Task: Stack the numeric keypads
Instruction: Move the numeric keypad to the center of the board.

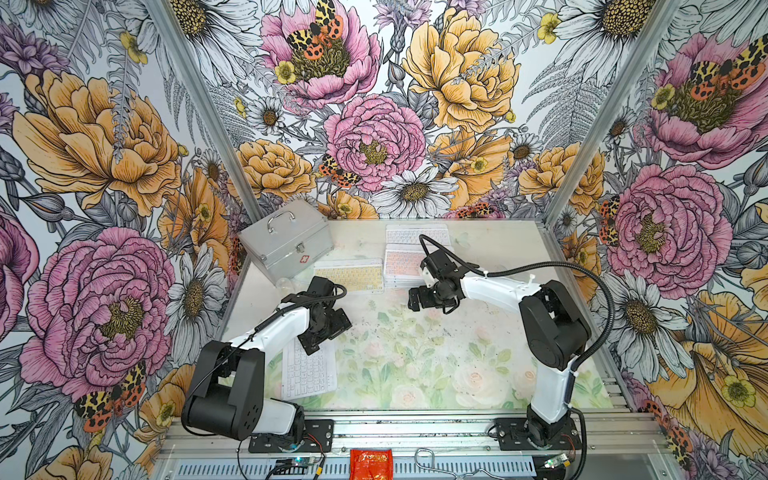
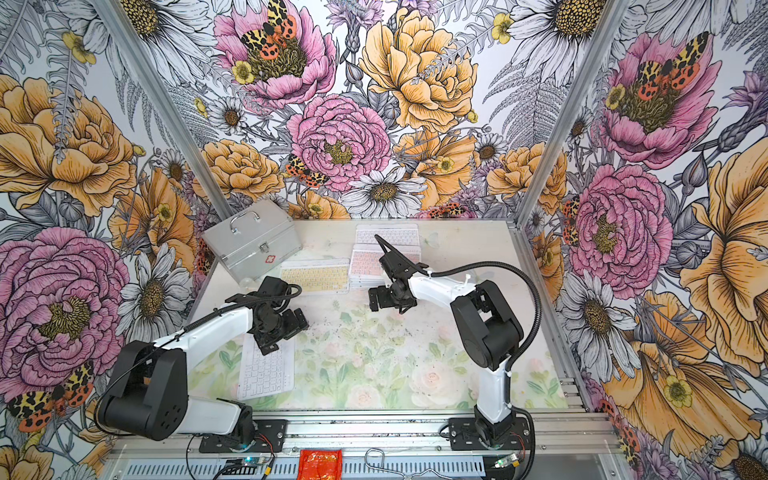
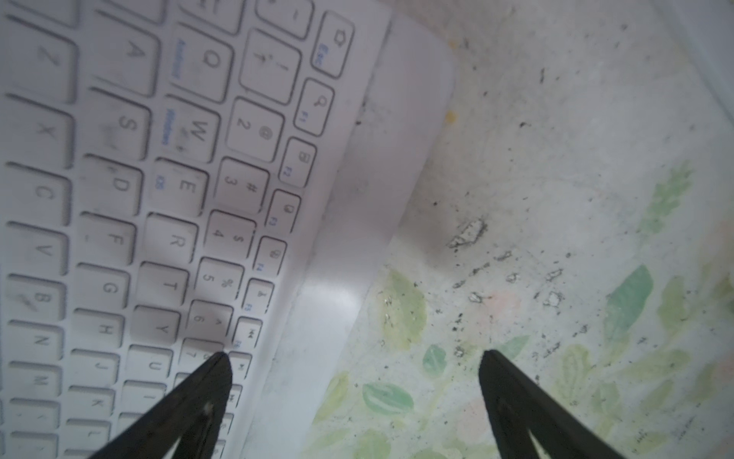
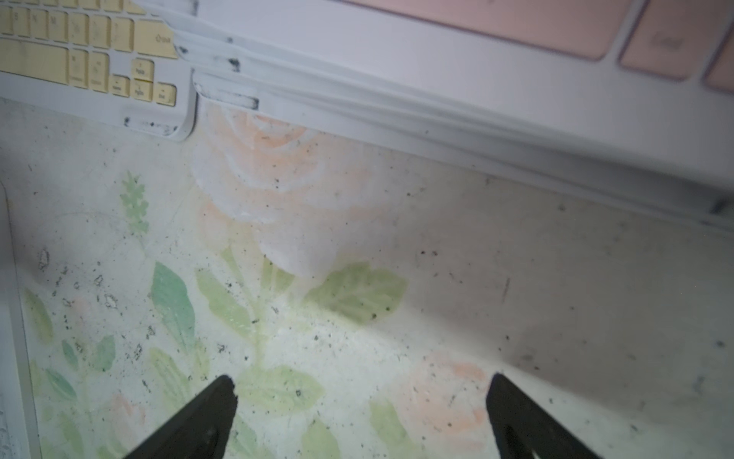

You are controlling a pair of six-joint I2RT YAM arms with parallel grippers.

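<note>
Top views: the white keypad [image 1: 309,372] lay alone at the near left of the table mat [image 1: 415,357], its long axis running away from the robot's base. The pink-topped stack [image 1: 401,264] sat far centre, with a yellow keypad [image 1: 351,276] just beside it. The left gripper [image 1: 324,334] hung over the white keypad's far end (plainly the nearer arm). The right gripper [image 1: 419,300] hung just in front of the stack.

Left wrist: fingers spread wide and empty, straddling the white keypad's long edge, one over the number row and the other over bare mat. The pinch probably turns on this edge.

Right wrist: fingers spread, holding nothing, over mat. The stack's edge lay ahead.
</note>
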